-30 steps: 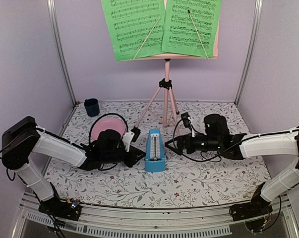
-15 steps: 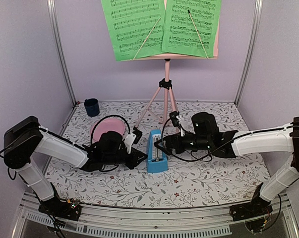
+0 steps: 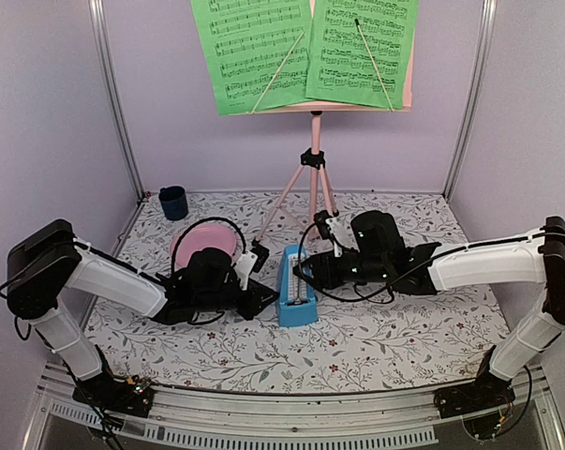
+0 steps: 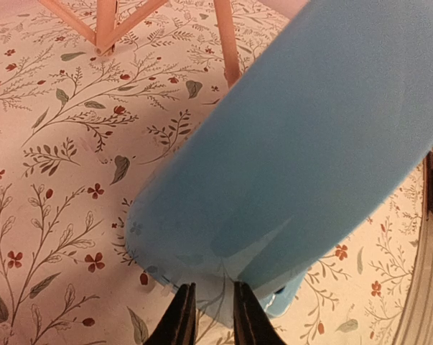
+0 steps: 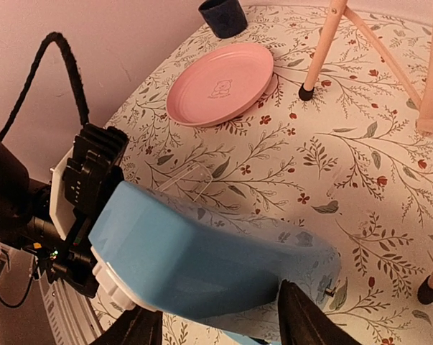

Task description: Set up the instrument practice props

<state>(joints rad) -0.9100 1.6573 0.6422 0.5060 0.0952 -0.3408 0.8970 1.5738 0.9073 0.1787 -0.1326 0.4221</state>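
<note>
The blue metronome [image 3: 295,292] stands on the floral mat in front of the pink music stand [image 3: 312,178], which carries two green sheet-music pages [image 3: 254,52] [image 3: 362,47]. My left gripper [image 3: 265,298] is at its left base; in the left wrist view [image 4: 213,316] the fingers are nearly closed on a translucent blue edge of the metronome [image 4: 302,144]. My right gripper [image 3: 305,272] reaches in from the right. In the right wrist view it [image 5: 220,327] is about half open, with the metronome body [image 5: 202,259] between its fingers.
A round pink disc [image 3: 200,246] lies behind the left gripper and a dark blue cup [image 3: 173,202] stands at the back left. The stand's legs [image 5: 324,36] spread just behind the metronome. A small clear plastic piece [image 5: 187,180] lies on the mat.
My right gripper has moved left from beside the metronome to around it. The metronome has shifted slightly to the right. The left arm has barely moved.
</note>
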